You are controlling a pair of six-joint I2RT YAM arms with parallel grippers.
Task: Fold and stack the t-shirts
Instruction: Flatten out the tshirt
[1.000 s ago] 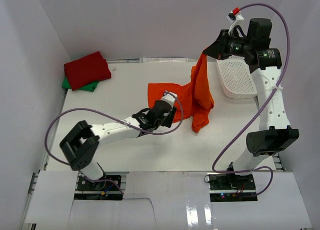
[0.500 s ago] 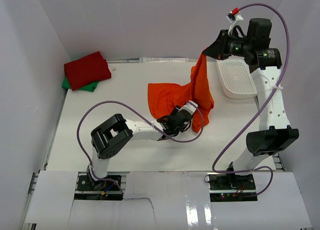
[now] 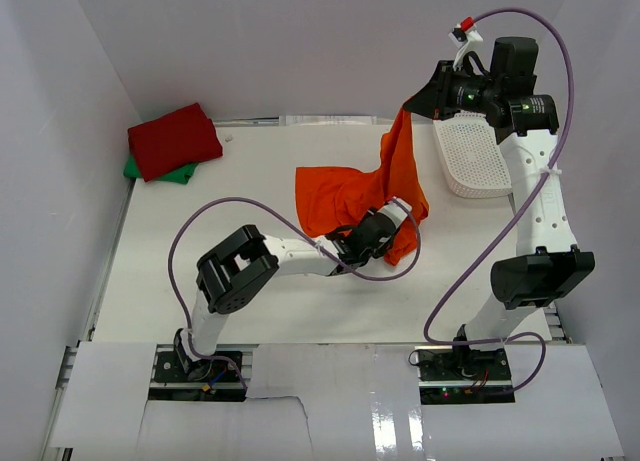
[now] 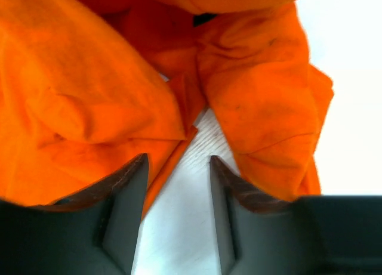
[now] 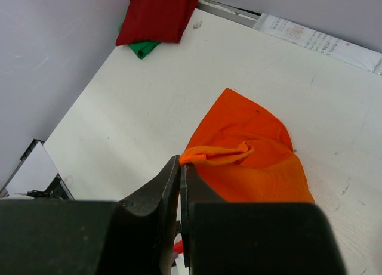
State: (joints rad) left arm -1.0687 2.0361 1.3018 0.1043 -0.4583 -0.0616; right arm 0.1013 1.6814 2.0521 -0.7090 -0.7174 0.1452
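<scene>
The orange t-shirt point(image 3: 352, 193) hangs from my right gripper point(image 3: 410, 109), which is shut on a pinch of its cloth point(image 5: 206, 153) high above the back right of the table. The shirt's lower part drapes onto the white table point(image 3: 200, 221). My left gripper point(image 3: 392, 221) sits low at the shirt's hanging lower edge, jaws open. In the left wrist view bare table shows between its fingers point(image 4: 125, 185), with orange folds point(image 4: 262, 108) just ahead and to both sides. A folded deep red t-shirt point(image 3: 173, 139) lies on a folded green t-shirt point(image 3: 176, 173) at the far left corner.
A white mesh basket point(image 3: 472, 161) lies at the back right, beside the right arm. White walls close in the left, back and right sides. A paper strip point(image 5: 304, 36) lies along the table's back edge.
My left arm has swung right across the table, from the shirt's left part to under its hanging lower edge, its jaws narrowing slightly. The right gripper keeps holding the shirt up.
</scene>
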